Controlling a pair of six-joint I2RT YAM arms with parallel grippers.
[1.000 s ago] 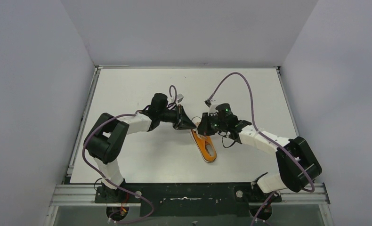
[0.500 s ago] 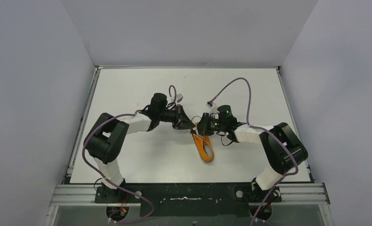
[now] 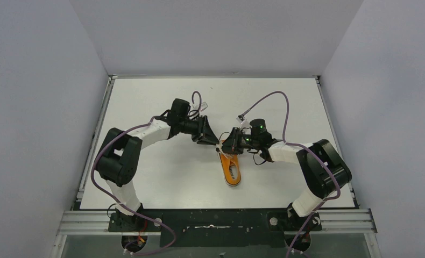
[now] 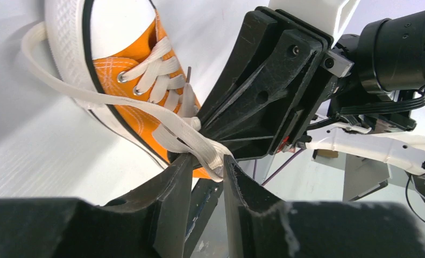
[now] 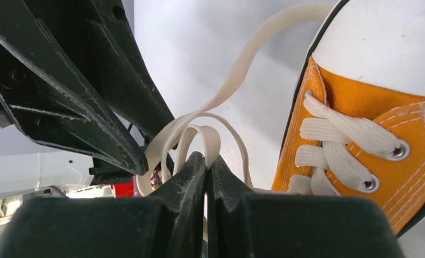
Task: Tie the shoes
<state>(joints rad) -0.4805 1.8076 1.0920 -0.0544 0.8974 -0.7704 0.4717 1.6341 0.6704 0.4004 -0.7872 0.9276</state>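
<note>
Your L gripper (image 4: 207,161): narrow gap, opening around laces (image 4: 108,100). R gripper (image 5: 206,161): pinched on laces. Sneaker (image 5: 361,91) just beside both.

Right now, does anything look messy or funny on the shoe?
Only the laces: they are untied, with no bow, pulled off to one side of the orange sneaker and pinched by the right gripper. Nothing looks torn or spilled.

**Crowded Middle, Open Sides**

The left gripper (image 3: 215,143) and right gripper (image 3: 224,147) stood tip to tip over the far end of the shoe (image 3: 232,173) — laces (image 4: 162,115) strung between them blocked any pass. The table (image 3: 162,177) offered open room on both sides.
</note>
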